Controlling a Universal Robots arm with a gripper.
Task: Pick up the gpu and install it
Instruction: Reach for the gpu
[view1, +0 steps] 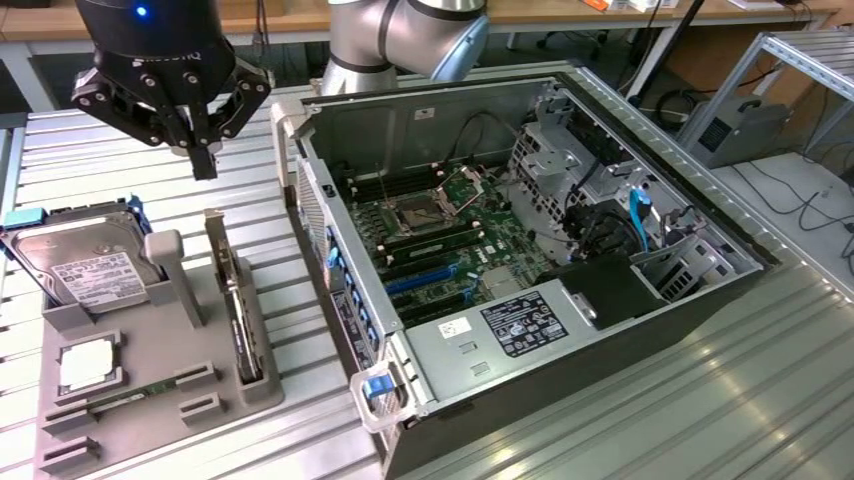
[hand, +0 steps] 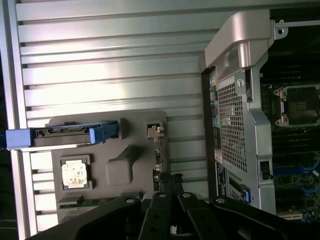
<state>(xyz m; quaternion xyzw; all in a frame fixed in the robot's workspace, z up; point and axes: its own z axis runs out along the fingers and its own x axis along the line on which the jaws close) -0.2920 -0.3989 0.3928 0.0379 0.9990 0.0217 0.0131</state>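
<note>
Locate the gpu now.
Exterior view's left: the gpu stands on edge in the grey holder, between the hard drive and the open computer case.

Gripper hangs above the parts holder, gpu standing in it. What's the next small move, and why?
Probably open the jaws. The gripper is shut and empty, hanging above and apart from the gpu, which stands on edge in the gray holder. Shut fingers likely could not straddle the thin card on a descent.
</note>
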